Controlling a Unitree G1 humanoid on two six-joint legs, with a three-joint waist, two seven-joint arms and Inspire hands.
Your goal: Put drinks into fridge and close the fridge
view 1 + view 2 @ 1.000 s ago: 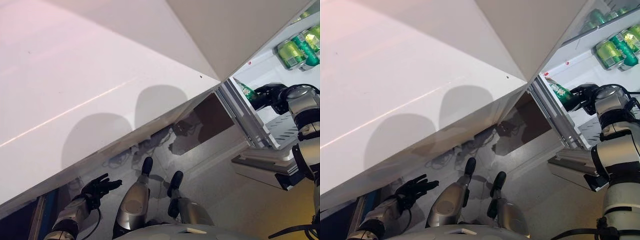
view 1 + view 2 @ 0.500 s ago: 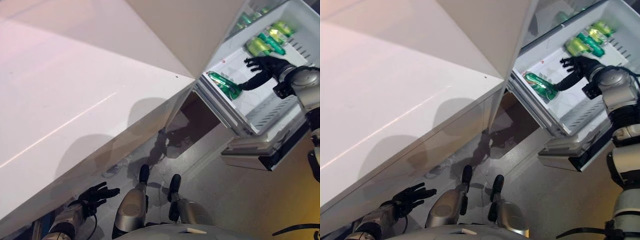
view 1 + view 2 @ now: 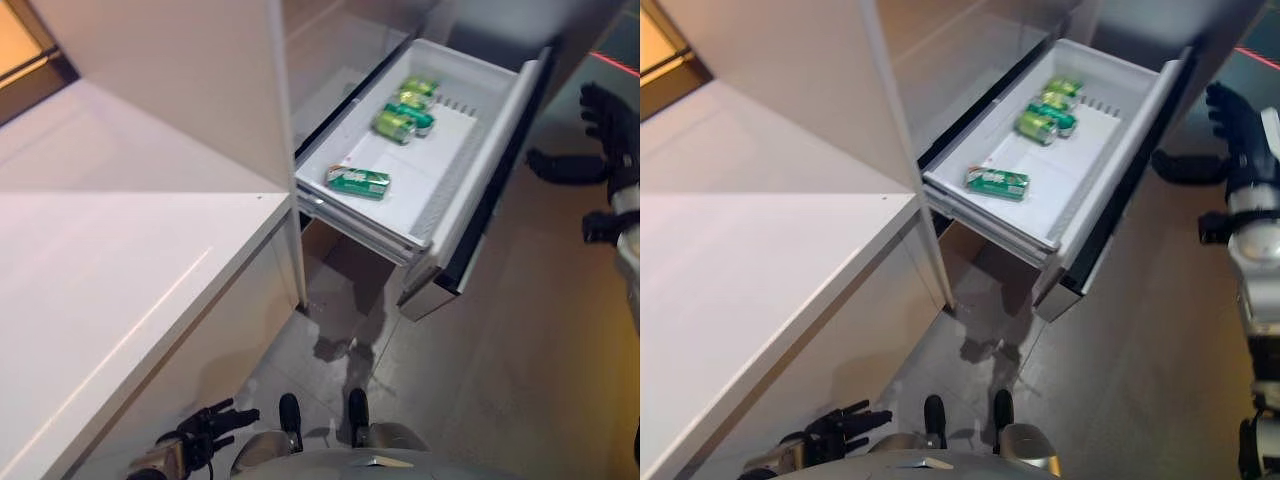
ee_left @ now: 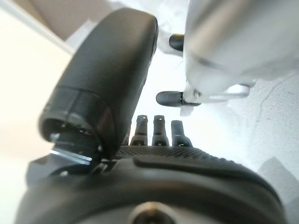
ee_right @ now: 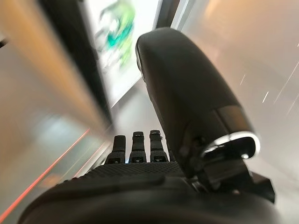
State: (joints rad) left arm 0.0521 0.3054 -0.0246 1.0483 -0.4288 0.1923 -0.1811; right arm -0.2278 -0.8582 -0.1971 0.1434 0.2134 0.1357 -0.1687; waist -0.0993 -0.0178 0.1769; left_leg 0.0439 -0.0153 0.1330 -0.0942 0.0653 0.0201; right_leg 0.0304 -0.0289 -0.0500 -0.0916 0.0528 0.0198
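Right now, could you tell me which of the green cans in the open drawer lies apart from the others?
The lone can at the drawer's nearer end, closest to the counter; the rest cluster at the far end.

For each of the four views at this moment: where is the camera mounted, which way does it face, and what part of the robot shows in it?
Left eye view: on the head, looking down at the open fridge drawer holding green cans; right hand at the right edge, left hand low down.
Right eye view: beside it, sharing the same scene, slightly shifted.
Left wrist view: along the left hand, thumb and straight fingers over pale floor.
Right wrist view: along the right hand's straight fingers, toward the blurred drawer, which the eye views also show.
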